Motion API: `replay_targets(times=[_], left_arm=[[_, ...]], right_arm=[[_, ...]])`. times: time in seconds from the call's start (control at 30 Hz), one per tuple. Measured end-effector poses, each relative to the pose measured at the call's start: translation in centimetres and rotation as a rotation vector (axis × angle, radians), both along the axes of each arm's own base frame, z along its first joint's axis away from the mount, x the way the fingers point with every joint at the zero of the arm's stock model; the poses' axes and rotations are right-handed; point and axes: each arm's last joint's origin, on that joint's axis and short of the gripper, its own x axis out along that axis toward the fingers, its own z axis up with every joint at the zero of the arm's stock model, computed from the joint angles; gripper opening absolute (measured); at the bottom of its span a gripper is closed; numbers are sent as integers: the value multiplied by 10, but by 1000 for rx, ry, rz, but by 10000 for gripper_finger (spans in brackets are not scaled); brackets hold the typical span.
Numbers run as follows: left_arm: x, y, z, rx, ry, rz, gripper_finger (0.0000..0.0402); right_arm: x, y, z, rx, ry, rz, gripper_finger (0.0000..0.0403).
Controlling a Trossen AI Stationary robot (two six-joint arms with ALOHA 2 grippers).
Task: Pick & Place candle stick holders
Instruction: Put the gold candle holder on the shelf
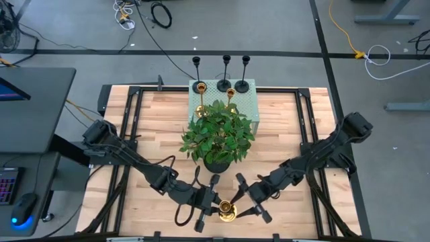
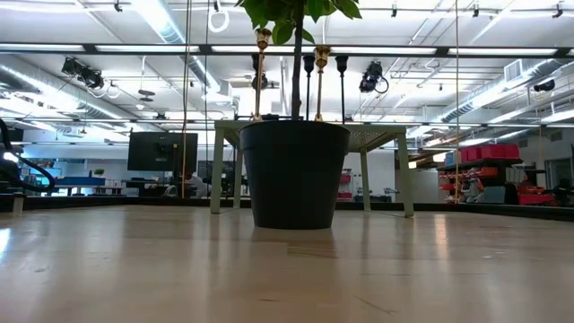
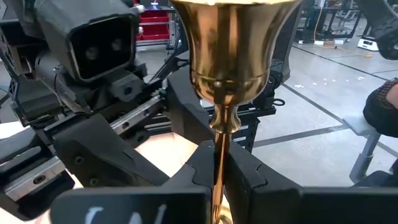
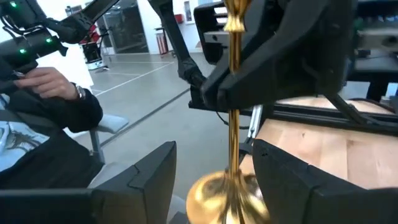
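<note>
A gold candle stick holder [image 1: 227, 212] stands upright near the table's near edge, with my left gripper [image 1: 216, 207] shut on its slim stem. My right gripper [image 1: 245, 202] faces it from the right, open. Its fingers [image 4: 155, 180] stand on either side of the stem and round base [image 4: 227, 196] without touching. On the green perforated stand [image 1: 245, 104] at the far edge, two more gold holders [image 1: 200, 106] rest on their bases. Three black holders [image 1: 226, 64] stand in a row along its far side. My left gripper pinches the gold holder's thin stem [image 3: 219, 152] between its two fingers, just below the flared cup [image 3: 233, 43]. The fingers come in about level from the table's left and lie across the stem. The holder stays upright, base down, and looks lifted clear of the table.
A leafy plant in a black pot [image 1: 218, 138] stands at the table's middle, between the grippers and the green stand; in the low view the pot [image 2: 294, 170] blocks the centre. A seated person's arm [image 4: 56, 93] shows beyond the table in the right wrist view.
</note>
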Motion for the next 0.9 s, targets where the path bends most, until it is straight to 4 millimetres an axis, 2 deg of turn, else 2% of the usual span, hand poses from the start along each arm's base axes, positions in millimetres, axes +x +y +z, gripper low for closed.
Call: replay_targets(times=[0.53, 0.9], left_arm=[[0, 0, 0, 1, 0, 0, 16], [0, 0, -1, 3, 4, -1, 19]], right_arm=[[20, 13, 2, -25, -28, 0, 205], [21, 14, 3, -32, -28, -5, 125]])
